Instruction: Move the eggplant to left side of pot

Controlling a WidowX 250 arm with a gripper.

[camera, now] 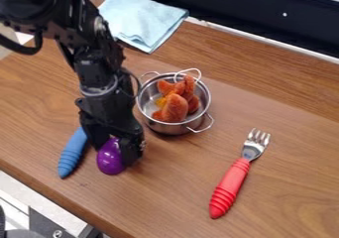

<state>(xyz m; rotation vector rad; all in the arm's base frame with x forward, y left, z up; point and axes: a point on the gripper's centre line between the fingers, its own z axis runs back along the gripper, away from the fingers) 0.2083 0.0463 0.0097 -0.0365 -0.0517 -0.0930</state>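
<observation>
While the pot (171, 128) stands farther back and to the right, the gripper (119, 153) has its jaws clamped on the eggplant (110, 161) at near left, just beside the blue handle (71, 155).

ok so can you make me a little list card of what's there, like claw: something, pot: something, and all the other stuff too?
claw: at the eggplant, a finger on each side
eggplant: purple, shiny, left of the pot in the picture
pot: silver, wire handles
in the pot: orange-brown food, a bit of yellow
fork: red handle, right of the pot, prongs toward the back
blue handle: beside the eggplant; its other end is hidden
cloth: light blue, behind the pot
</observation>
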